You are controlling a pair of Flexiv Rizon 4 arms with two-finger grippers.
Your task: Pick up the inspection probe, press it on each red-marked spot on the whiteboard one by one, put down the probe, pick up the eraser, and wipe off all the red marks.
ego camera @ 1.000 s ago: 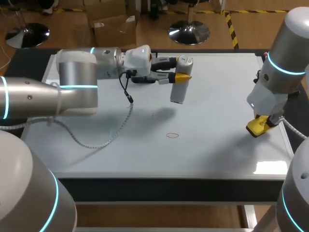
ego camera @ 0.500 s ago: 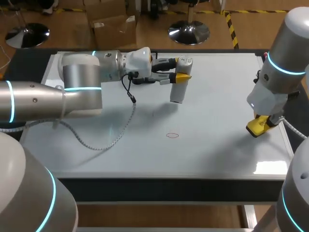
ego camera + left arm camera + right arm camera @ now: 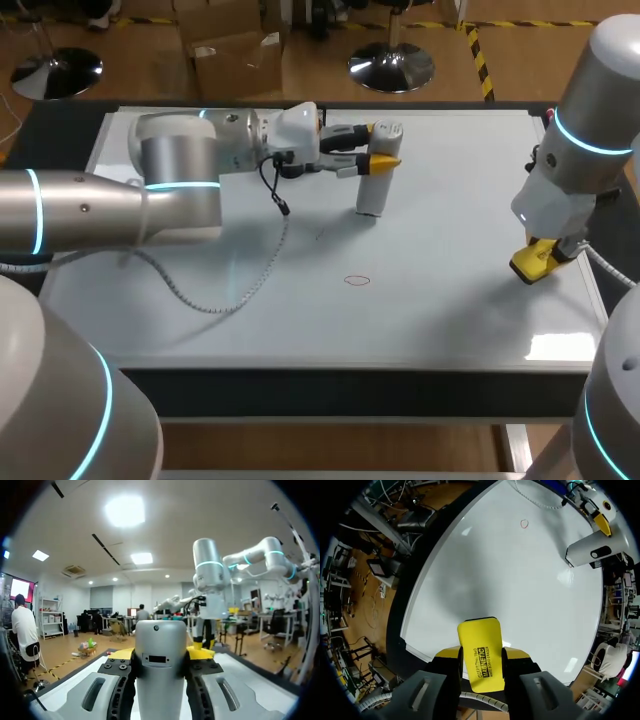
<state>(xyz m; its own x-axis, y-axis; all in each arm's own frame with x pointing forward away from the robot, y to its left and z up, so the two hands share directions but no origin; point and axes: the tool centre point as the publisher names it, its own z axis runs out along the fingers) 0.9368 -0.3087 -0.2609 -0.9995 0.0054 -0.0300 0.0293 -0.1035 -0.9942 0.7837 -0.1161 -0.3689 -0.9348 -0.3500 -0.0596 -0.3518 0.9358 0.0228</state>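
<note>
While the left arm comes in low from its side and lies nearly level across the whiteboard (image 3: pixel 450 200), its wrist is turned so that the fingers point sideways toward the right arm; the left tool (image 3: pixel 383 146) pinches the inspection probe (image 3: pixel 372 190) near its upper end, one yellow tip on each side, as the left wrist view shows from close behind. The probe stands upright, its long axis close to vertical with a slight lean, its lower end down at the board's surface in the far middle of the board; whether that end touches the board I cannot tell. A red mark (image 3: pixel 357 280), a small oval outline, lies on the board nearer the robot than the probe and apart from it. The right arm hangs steeply over the board's right edge, wrist bent downward; the right tool (image 3: pixel 540 255) grips the yellow eraser (image 3: pixel 480 650) between both fingers, the eraser's long axis running along the fingers and its free end pointing out over the board. The whiteboard lies flat on the dark table (image 3: pixel 40 140).
</note>
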